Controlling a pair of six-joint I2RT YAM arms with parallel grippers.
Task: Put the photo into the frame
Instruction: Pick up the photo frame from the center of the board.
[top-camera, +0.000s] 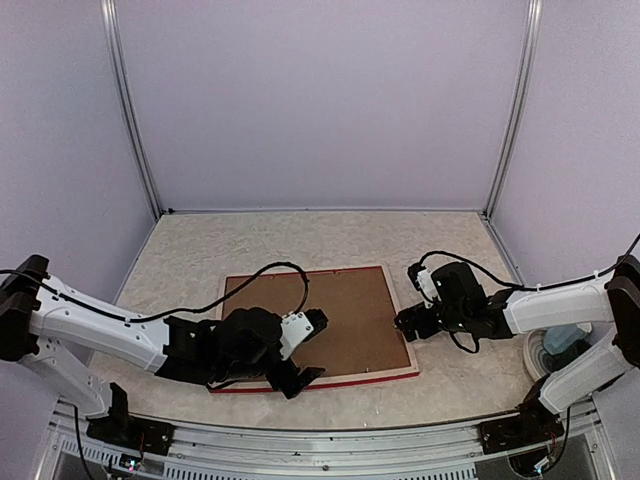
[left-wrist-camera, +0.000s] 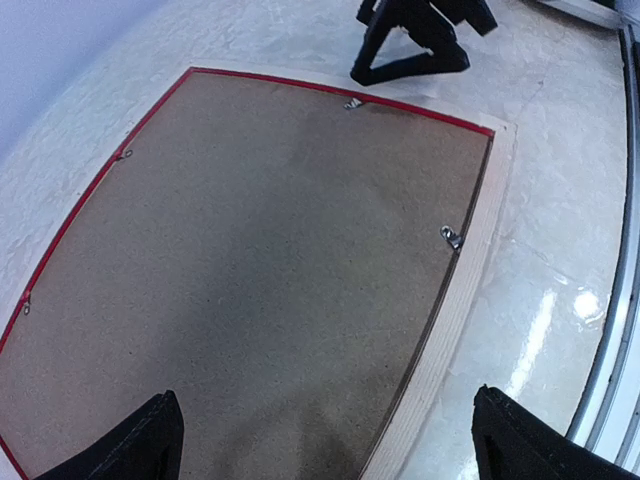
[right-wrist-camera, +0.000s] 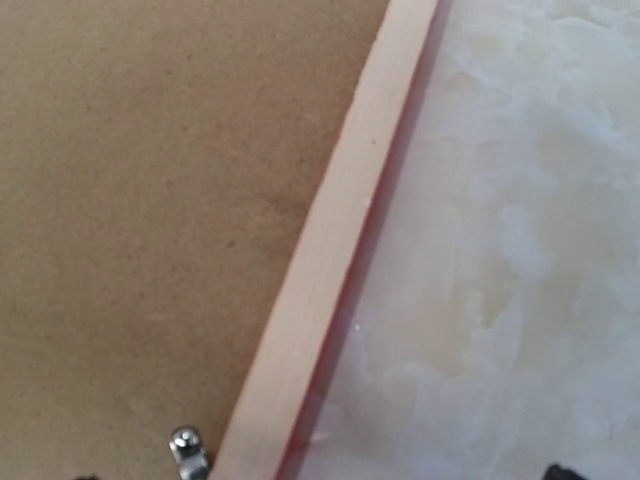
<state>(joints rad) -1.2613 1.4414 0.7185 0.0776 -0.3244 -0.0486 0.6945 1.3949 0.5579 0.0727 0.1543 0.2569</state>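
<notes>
The left gripper (left-wrist-camera: 330, 455) holds its 2 fingers wide apart and empty, low over the near part of the board (left-wrist-camera: 250, 280). The right gripper (top-camera: 410, 300), jaws also wide and holding nothing, hovers at the right edge of the frame (left-wrist-camera: 470, 290). The frame lies face down on the table (top-camera: 200, 250), with the brown board filling its recess. Small clips (left-wrist-camera: 452, 237) sit along the rim. The photo is not in view. If it is already in, it lies hidden under the board, and only the clips remain. If not, the board must come out first.
</notes>
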